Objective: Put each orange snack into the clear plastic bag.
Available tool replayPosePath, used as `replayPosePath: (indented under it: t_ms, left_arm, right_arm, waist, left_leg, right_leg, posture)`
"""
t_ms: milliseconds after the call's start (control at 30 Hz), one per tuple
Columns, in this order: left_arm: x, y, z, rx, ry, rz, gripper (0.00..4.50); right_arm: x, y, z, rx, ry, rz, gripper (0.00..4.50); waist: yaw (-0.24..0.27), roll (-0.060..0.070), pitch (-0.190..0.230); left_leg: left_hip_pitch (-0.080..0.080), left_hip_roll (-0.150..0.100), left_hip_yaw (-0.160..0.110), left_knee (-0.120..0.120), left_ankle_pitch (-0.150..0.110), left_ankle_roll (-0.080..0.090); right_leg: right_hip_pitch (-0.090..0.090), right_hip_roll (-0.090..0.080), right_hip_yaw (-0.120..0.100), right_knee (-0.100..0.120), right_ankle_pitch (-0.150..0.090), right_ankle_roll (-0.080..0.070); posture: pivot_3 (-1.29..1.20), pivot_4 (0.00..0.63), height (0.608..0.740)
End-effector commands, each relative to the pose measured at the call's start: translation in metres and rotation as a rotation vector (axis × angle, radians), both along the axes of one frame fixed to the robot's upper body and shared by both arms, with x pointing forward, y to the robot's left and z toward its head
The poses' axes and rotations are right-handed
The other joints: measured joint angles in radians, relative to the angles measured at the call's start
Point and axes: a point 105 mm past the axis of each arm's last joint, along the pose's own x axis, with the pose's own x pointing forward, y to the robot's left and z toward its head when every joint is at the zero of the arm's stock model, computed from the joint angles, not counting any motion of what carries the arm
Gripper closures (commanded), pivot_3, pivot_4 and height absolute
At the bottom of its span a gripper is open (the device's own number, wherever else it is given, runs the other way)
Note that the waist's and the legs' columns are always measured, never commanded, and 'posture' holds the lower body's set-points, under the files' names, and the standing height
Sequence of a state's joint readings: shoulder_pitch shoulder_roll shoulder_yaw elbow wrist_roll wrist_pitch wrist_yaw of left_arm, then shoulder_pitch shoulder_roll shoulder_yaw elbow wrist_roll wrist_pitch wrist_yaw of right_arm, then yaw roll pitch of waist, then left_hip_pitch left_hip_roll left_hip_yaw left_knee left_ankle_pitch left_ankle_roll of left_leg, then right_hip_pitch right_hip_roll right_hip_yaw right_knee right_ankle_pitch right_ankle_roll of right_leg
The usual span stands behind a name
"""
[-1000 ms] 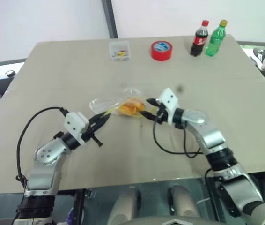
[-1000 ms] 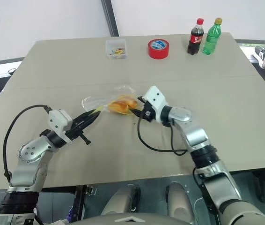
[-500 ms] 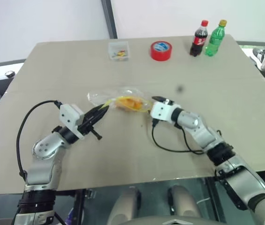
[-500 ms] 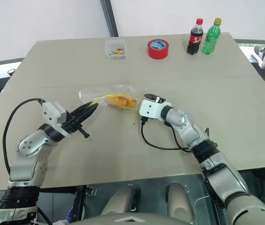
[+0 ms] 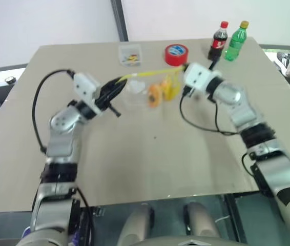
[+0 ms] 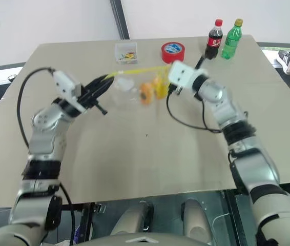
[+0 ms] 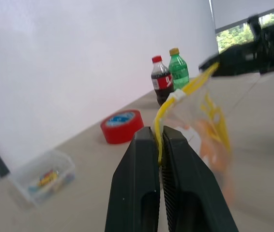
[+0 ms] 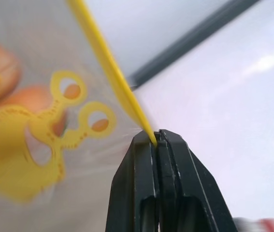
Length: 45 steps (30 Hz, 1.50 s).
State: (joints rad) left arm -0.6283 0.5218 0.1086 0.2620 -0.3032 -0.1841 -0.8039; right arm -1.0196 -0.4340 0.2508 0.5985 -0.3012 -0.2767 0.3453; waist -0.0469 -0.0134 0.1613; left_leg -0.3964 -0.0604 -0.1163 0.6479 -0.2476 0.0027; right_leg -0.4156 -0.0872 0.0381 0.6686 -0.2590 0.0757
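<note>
We see the clear plastic bag [image 5: 145, 89] hanging above the table [image 5: 150, 164], strung between the left gripper [image 5: 122, 82] on its left and the right gripper [image 5: 180, 69] on its right. Inside it sit the orange snacks [image 5: 154, 94]. Behind the bag stand a tape roll [image 5: 177, 55] and, further right, two bottles [image 5: 229, 41]; a small box [image 5: 130, 54] lies behind it to the left.
</note>
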Motion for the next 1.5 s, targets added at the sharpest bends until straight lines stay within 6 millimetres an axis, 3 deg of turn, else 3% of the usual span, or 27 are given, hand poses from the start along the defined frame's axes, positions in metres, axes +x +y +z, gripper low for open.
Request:
replayPosePath:
  t_ms: [33,67,233,300,367,400,433,533,633,767,933,1067,1267,1300,1367,1500]
  left_arm:
    - [-0.006,0.002,0.006,0.080,-0.106,0.017,4.50]
    - [-0.010,-0.003,0.002,0.101,-0.117,0.001,4.50]
    - [-0.039,-0.020,-0.042,0.189,-0.075,-0.051,4.50]
    - [-0.054,-0.024,-0.066,0.222,-0.032,-0.073,4.50]
    - [-0.061,-0.025,-0.073,0.211,-0.007,-0.070,4.50]
    - [-0.062,-0.025,-0.073,0.201,-0.002,-0.063,4.50]
    - [-0.063,-0.026,-0.072,0.193,0.005,-0.061,4.50]
    - [-0.062,-0.027,-0.073,0.216,0.007,-0.060,4.50]
    - [-0.061,-0.031,-0.073,0.243,0.001,-0.071,4.50]
    - [-0.061,-0.037,-0.074,0.287,-0.010,-0.101,4.50]
    - [-0.062,-0.041,-0.074,0.318,-0.025,-0.112,4.50]
    - [-0.066,-0.045,-0.074,0.343,-0.048,-0.120,4.50]
    - [-0.070,-0.047,-0.075,0.381,-0.083,-0.126,4.50]
    - [-0.070,-0.046,-0.075,0.378,-0.083,-0.123,4.50]
    - [-0.069,-0.046,-0.075,0.375,-0.086,-0.118,4.50]
    - [-0.068,-0.045,-0.073,0.365,-0.085,-0.109,4.50]
  right_arm:
    - [-0.002,-0.048,0.007,0.023,-0.027,-0.119,4.43]
    - [-0.007,-0.051,0.002,0.006,-0.013,-0.113,4.43]
    - [-0.055,-0.058,-0.065,0.004,0.261,-0.062,4.43]
    - [-0.079,-0.063,-0.102,-0.097,0.377,-0.054,3.88]
    - [-0.098,-0.069,-0.118,-0.083,0.477,-0.061,3.18]
    - [-0.105,-0.069,-0.121,-0.066,0.513,-0.057,2.60]
    - [-0.116,-0.065,-0.119,-0.086,0.530,-0.014,2.18]
    - [-0.136,-0.042,-0.097,-0.113,0.501,0.111,2.18]
    - [-0.136,-0.005,-0.079,-0.132,0.392,0.201,2.18]
    - [-0.135,0.042,-0.082,-0.219,0.341,0.326,2.18]
    - [-0.124,0.070,-0.071,-0.266,0.277,0.385,2.18]
    - [-0.117,0.079,-0.069,-0.258,0.271,0.388,2.18]
    - [-0.116,0.078,-0.072,-0.265,0.285,0.396,2.18]
    - [-0.116,0.078,-0.073,-0.268,0.288,0.398,2.73]
    - [-0.118,0.077,-0.074,-0.278,0.285,0.400,3.30]
    - [-0.118,0.075,-0.072,-0.276,0.279,0.394,3.30]
  waist:
    - [-0.010,0.000,0.000]
    - [-0.012,0.000,0.000]
    - [-0.019,0.000,0.000]
    - [-0.016,0.000,0.000]
    - [-0.010,0.000,0.000]
    - [-0.006,0.001,0.002]
    - [-0.001,0.003,0.003]
    - [0.004,0.005,0.004]
    - [0.004,0.004,0.004]
    - [0.007,0.003,0.004]
    - [0.014,0.003,0.004]
    - [0.013,0.002,0.004]
    - [0.012,0.002,0.004]
    - [0.012,0.003,0.004]
    - [0.011,0.003,0.004]
    - [0.010,0.003,0.004]
  left_leg:
    - [0.000,0.000,0.000,-0.002,0.000,0.000]
    - [-0.002,0.000,0.000,-0.003,0.000,0.000]
    - [-0.005,0.002,0.001,-0.008,0.000,0.000]
    - [-0.006,0.002,0.001,-0.008,0.000,0.001]
    - [-0.005,0.002,0.002,-0.007,0.000,0.001]
    - [-0.003,0.002,0.002,-0.005,-0.001,0.003]
    - [-0.002,0.003,0.001,-0.004,-0.003,0.005]
    - [0.007,0.006,0.002,0.002,-0.003,0.006]
    - [0.020,0.010,0.003,0.001,-0.003,0.006]
    - [0.017,0.010,0.001,0.002,-0.003,0.005]
    - [0.010,0.007,0.000,0.002,-0.001,0.001]
    - [0.001,0.006,0.000,0.002,0.000,0.001]
    - [0.000,0.006,-0.001,0.002,-0.001,0.001]
    - [0.000,0.006,-0.001,0.002,-0.001,0.001]
    - [0.000,0.006,-0.001,0.002,-0.001,0.001]
    - [0.000,0.006,-0.001,0.002,-0.001,0.001]
  right_leg:
    - [0.000,0.000,0.001,-0.002,0.000,0.000]
    - [-0.001,0.000,0.001,-0.004,0.000,0.000]
    - [-0.004,-0.002,0.002,-0.007,0.000,0.000]
    - [-0.006,-0.002,0.003,-0.007,0.000,0.000]
    - [-0.006,-0.002,0.003,-0.006,0.000,0.000]
    - [-0.004,-0.001,0.003,-0.005,0.000,0.000]
    - [-0.003,0.000,0.003,-0.003,0.002,0.001]
    - [0.008,0.005,0.003,-0.004,0.005,0.001]
    - [0.022,0.007,0.003,-0.007,0.003,0.005]
    - [0.019,0.008,0.001,-0.007,0.006,0.001]
    - [0.013,0.004,0.001,-0.008,0.006,0.001]
    - [0.004,0.003,0.001,-0.007,0.006,0.001]
    - [0.003,0.003,0.000,-0.007,0.006,0.001]
    - [0.003,0.003,0.000,-0.007,0.006,0.001]
    - [0.003,0.003,0.000,-0.007,0.006,0.001]
    - [0.003,0.003,0.000,-0.007,0.006,0.001]
  posture:
    - [0.00,0.150,0.740]
    - [0.00,0.150,0.740]
    - [0.00,0.150,0.740]
    - [0.00,0.150,0.740]
    - [0.00,0.150,0.740]
    - [0.00,0.150,0.740]
    - [0.00,0.150,0.740]
    - [0.00,0.150,0.740]
    - [0.00,0.150,0.740]
    - [0.00,0.150,0.740]
    - [0.00,0.150,0.740]
    - [0.00,0.150,0.740]
    - [0.00,0.150,0.740]
    - [0.00,0.150,0.740]
    - [0.00,0.150,0.740]
    - [0.00,0.150,0.740]
